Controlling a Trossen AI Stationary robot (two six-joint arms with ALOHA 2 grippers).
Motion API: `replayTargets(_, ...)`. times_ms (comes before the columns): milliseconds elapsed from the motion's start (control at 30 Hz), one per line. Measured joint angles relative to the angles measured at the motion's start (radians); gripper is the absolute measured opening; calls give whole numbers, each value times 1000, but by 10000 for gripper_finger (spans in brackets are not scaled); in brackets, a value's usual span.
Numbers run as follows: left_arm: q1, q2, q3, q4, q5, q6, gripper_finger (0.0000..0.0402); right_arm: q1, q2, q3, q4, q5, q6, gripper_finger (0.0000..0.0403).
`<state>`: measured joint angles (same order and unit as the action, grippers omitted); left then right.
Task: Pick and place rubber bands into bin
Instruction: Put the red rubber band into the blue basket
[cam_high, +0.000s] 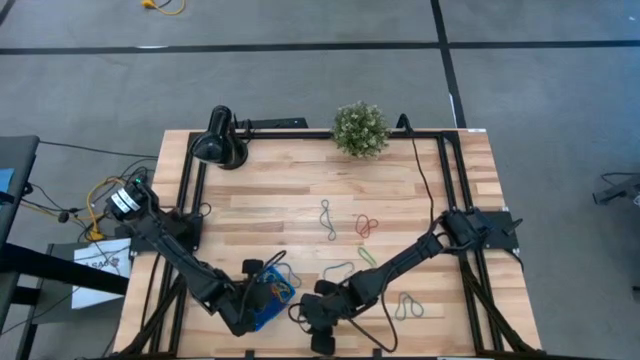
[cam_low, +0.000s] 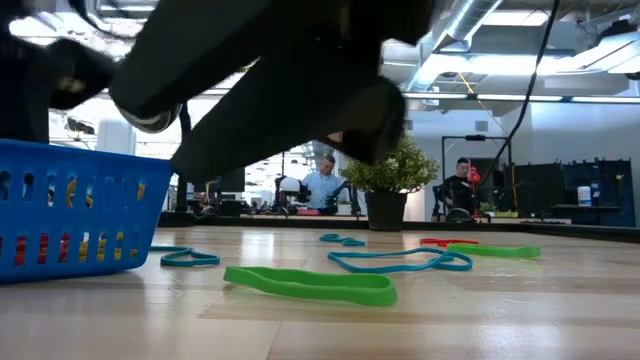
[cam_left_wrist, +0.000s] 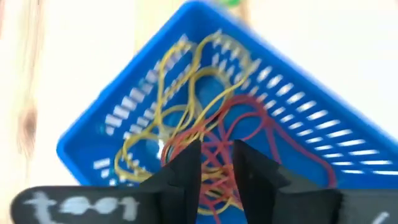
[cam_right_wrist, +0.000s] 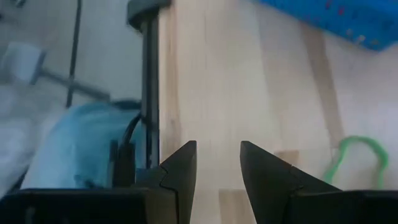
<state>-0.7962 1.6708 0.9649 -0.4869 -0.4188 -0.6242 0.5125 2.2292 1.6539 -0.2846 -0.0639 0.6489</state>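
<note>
Left gripper (cam_left_wrist: 217, 163), fingers narrowly parted, hangs over your bin (cam_left_wrist: 93, 134); next, fetch the green band (cam_high: 367, 256) at two o'clock.

The wooden table (cam_high: 300, 200) has a blue bin (cam_high: 268, 300) near its front edge. Loose rubber bands (cam_high: 362, 226) lie spread on the wood in the middle and to the right. A black lamp (cam_high: 218, 140) and a small green plant (cam_high: 360, 128) stand at the back.

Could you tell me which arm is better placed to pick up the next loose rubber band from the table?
Right. The right gripper is open and empty over bare wood, with a green rubber band just ahead, while the left gripper hangs over the bin.
</note>
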Motion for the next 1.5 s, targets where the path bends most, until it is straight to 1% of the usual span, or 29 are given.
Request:
replayTargets(133,-1,-1,90,-78,-10,76,81,-42,0,0,-2,-17,-124,118)
replayTargets(233,-1,-1,159,-197,-36,80,73,-68,0,0,-32,-17,-219,118)
replayTargets(300,-1,-1,197,-280,-40,71,68,-81,-11,0,-101,-21,-278,118)
replayTargets(367,-6,-1,230,-358,-40,63,63,-88,-37,-1,-188,-9,-277,118)
replayTargets(400,-12,-1,245,-399,-40,56,60,-90,-53,1,-240,21,-245,118)
replayTargets(467,-25,-1,273,-480,-45,40,56,-86,-92,0,-396,109,-175,118)
replayTargets(533,-39,-1,299,-568,-74,5,51,-76,-127,0,-523,208,-148,118)
replayTargets(600,-59,-2,330,-683,-132,-53,48,-58,-169,-1,-640,325,-117,118)
replayTargets(667,-83,-3,361,-801,-199,-132,46,-36,-217,-1,-726,416,-94,118)
replayTargets(800,-153,-11,409,-995,-308,-254,45,-6,-317,-1,-840,514,-51,118)
replayTargets(933,-232,-57,407,-1084,-360,-368,45,-4,-430,-32,-892,618,-48,118)
replayTargets(1000,-275,-94,390,-1084,-394,-438,45,-18,-501,-100,-859,642,-48,118)
replayTargets(1067,-325,-132,361,-1085,-433,-507,45,-40,-576,-203,-780,636,-36,118)
replayTargets(1167,-393,-182,308,-1084,-511,-602,45,-76,-684,-417,-605,614,-13,118)
replayTargets(1267,-444,-233,228,-1084,-572,-704,45,-116,-758,-629,-401,591,3,118)
replayTargets(1333,-454,-266,171,-1085,-589,-774,45,-143,-788,-741,-259,543,-13,118)
replayTargets(1400,-453,-298,114,-1083,-580,-837,45,-168,-799,-828,-122,513,-71,118)
replayTargets(1467,-452,-332,60,-1086,-581,-894,45,-189,-793,-892,-13,502,-124,118)
replayTargets(1500,-452,-347,35,-1085,-584,-925,45,-198,-783,-912,20,493,-126,118)
